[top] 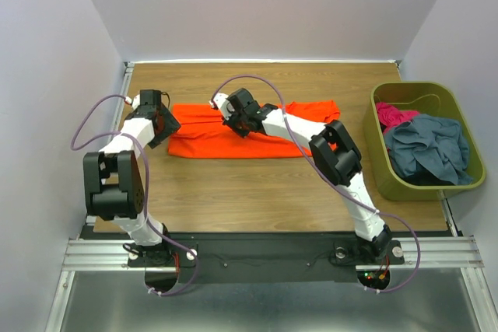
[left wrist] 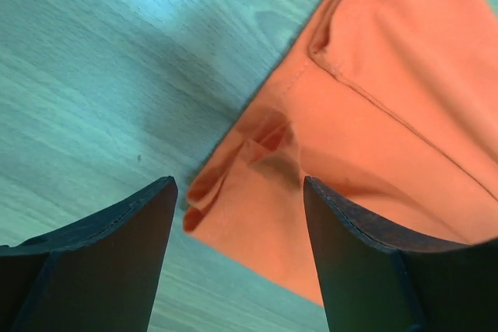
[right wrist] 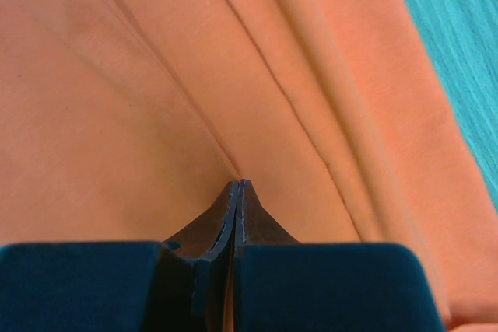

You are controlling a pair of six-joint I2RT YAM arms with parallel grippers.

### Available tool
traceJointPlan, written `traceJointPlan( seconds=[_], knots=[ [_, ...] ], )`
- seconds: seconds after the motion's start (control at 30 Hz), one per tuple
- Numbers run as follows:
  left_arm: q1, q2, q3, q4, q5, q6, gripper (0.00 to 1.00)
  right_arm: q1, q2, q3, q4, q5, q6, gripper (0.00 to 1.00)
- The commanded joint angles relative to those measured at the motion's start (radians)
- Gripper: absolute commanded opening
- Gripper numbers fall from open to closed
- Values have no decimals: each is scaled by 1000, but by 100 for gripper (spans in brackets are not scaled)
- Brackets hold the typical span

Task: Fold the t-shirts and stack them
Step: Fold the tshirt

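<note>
The bright orange t-shirt point(top: 233, 141) lies on the wooden table as a long folded strip. My left gripper point(top: 170, 124) is open over the strip's left end, and a rumpled corner of the cloth point(left wrist: 257, 192) lies between its fingers point(left wrist: 124, 246). My right gripper point(top: 233, 120) is shut at the strip's upper middle. Its tips point(right wrist: 237, 183) meet where a crease in the orange cloth point(right wrist: 156, 75) ends, pinching it. The slate blue-grey t-shirt point(top: 428, 145) and the magenta-pink t-shirt point(top: 393, 114) lie crumpled in the tub.
The olive-green plastic tub point(top: 387, 180) stands at the table's right edge. Bare wooden table point(top: 257, 192) lies between the orange t-shirt and the arm bases. White walls close in the back and both sides.
</note>
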Motion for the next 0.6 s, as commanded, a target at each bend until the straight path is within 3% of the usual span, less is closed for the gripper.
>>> traceJointPlan(
  seconds=[0.0, 0.13, 0.27, 0.5, 0.57],
  knots=[
    [0, -127, -50, -9, -24, 1, 78, -15, 17, 54, 25, 16, 43, 1],
    [-1, -190, -119, -6, -23, 3, 78, -21, 31, 72, 27, 66, 75, 3],
    [-12, -221, -158, 8, -7, 7, 76, -25, 29, 91, 25, 74, 87, 15],
    [-102, -168, -140, 25, -12, 13, 53, -29, -70, 50, 25, 134, 164, 41],
    [-107, -148, -135, 28, -15, 13, 49, -37, -110, 7, 24, 126, 190, 45]
  ],
)
